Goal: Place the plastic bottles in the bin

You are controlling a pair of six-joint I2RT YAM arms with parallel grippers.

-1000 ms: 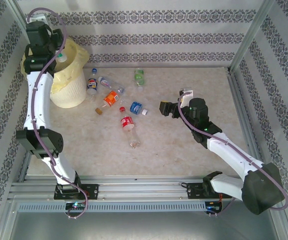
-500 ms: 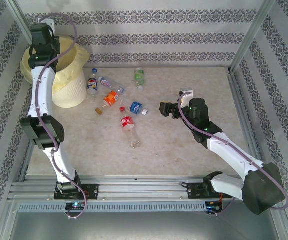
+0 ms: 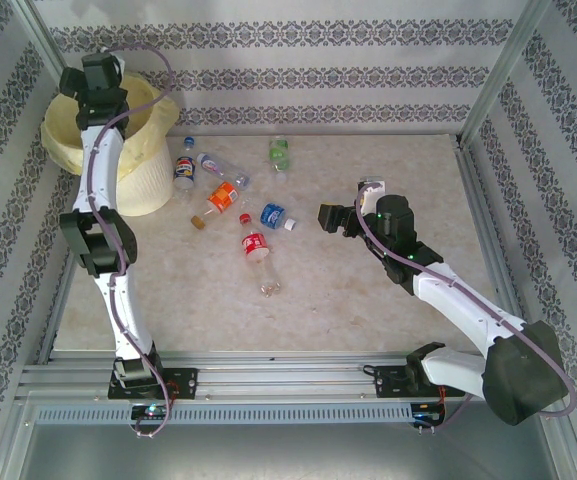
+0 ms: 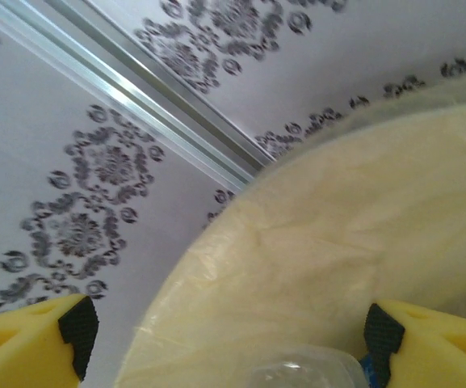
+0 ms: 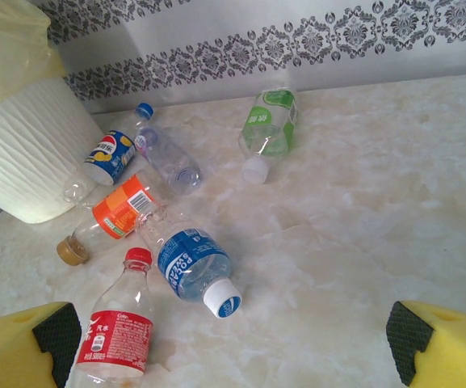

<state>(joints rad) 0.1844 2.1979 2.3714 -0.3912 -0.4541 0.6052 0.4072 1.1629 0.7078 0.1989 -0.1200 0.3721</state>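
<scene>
- Marble-patterned table (image 3: 348, 310) lies bare along its near edge and right side, so the right arm has open room. Patterned walls (image 3: 318, 80) close the far and side edges.
- Far left corner holds the bin (image 3: 146, 190), close against the walls, with its yellow bag (image 4: 337, 218) folded over the rim.
- Over the bin's mouth hangs the left gripper (image 3: 100, 78), pads (image 4: 23, 343) spread wide. A clear bottle (image 4: 297, 376) shows low between them above the bag, and whether it touches either pad cannot be told.
- What else lies inside the bin is hidden.
- Six bottles lie on the table just right of the bin:
  - dark-blue-labelled bottle (image 5: 107, 158), nearest the bin's wall
  - blue-capped bottle (image 5: 168, 158)
  - orange bottle (image 5: 119, 214)
  - white-capped bottle (image 5: 192, 263)
  - red bottle (image 5: 115, 339)
  - green bottle (image 5: 269, 121), set apart toward the far wall
- Right of that cluster hovers the right gripper (image 3: 326, 217), its fingers spread with nothing between them and touching no bottle.
</scene>
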